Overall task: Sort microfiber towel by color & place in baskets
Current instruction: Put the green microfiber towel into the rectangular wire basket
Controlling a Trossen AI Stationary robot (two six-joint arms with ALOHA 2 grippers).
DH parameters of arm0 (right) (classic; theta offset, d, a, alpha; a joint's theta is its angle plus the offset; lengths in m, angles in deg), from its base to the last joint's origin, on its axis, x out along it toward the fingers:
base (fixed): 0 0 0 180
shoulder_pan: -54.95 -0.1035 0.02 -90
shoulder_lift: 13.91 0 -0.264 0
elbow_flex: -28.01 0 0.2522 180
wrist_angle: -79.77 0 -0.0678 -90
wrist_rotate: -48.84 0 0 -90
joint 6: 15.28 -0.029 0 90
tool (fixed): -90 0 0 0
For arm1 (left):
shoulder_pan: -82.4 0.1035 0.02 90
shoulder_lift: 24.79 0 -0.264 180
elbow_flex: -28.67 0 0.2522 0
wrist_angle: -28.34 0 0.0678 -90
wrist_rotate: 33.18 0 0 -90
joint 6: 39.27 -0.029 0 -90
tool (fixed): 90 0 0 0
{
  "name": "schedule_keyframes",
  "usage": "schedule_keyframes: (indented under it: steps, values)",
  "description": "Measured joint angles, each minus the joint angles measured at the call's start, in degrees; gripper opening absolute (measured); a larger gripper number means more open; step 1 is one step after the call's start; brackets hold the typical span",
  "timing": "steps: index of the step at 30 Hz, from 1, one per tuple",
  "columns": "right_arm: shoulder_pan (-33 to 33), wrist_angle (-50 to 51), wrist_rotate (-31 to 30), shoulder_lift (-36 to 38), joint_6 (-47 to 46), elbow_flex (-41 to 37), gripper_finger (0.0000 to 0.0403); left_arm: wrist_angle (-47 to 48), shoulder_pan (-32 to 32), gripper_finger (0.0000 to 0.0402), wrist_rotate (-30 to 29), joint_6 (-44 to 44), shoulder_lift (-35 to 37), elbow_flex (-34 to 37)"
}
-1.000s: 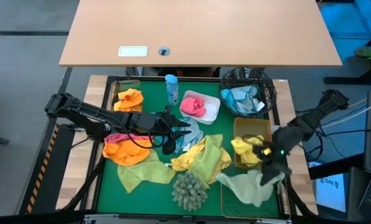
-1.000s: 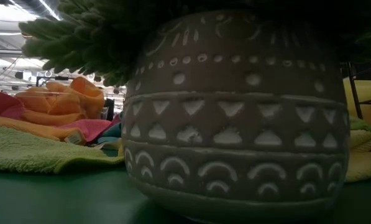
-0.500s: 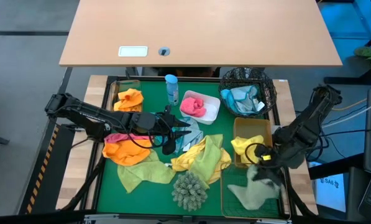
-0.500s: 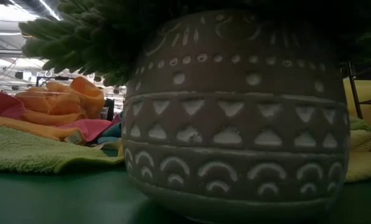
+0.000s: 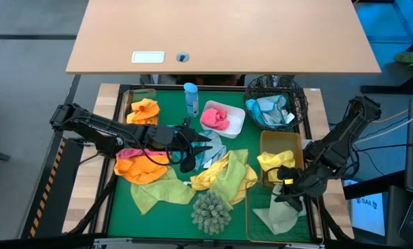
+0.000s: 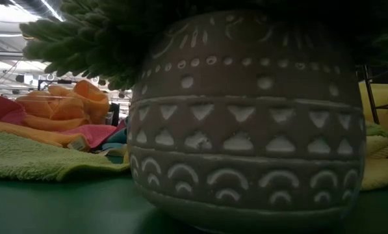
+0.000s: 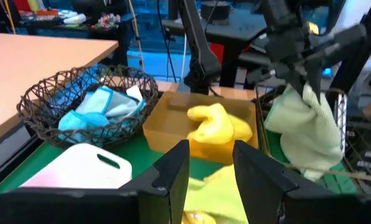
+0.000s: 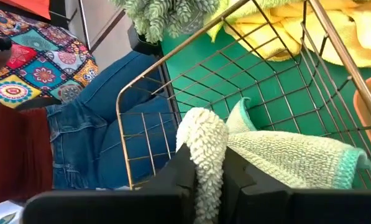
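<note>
- The right hand [image 5: 289, 196] pinches the soft pale green towel [image 5: 281, 216] over the gold wire basket [image 5: 256, 225].
- The towel could snag on the wires.
- The left hand [image 5: 200, 146], fingers apart and empty, waits over the towel pile.

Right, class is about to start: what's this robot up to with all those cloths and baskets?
It is sorting towels by colour into baskets. The right gripper holds a pale green towel between its fingers, lowered into the gold wire basket at the table's front right. The left gripper waits open over the mixed pile mid-table. Blue towels lie in the black mesh basket, and a pink one in the white tub.
</note>
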Motion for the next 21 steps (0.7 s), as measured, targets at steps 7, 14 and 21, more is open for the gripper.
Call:
schedule_keyframes:
  steps: [7, 14, 21]
  values:
    - [0.0, 0.0, 0.5, -0.6, -1.7, 0.0, 0.0139, 9.4, -1.2, 0.0119, 7.5, 3.6, 0.0, 0.0]
    - [0.0, -0.1, 3.9, -0.4, -1.7, 0.0, 0.0220, 23.5, -3.5, 0.0119, 18.1, 11.7, 0.0, 0.0]
    - [0.0, -7.4, 7.1, 0.4, -1.7, 0.0, 0.0227, 34.7, -7.5, 0.0119, 18.7, 15.8, 0.0, 0.0]
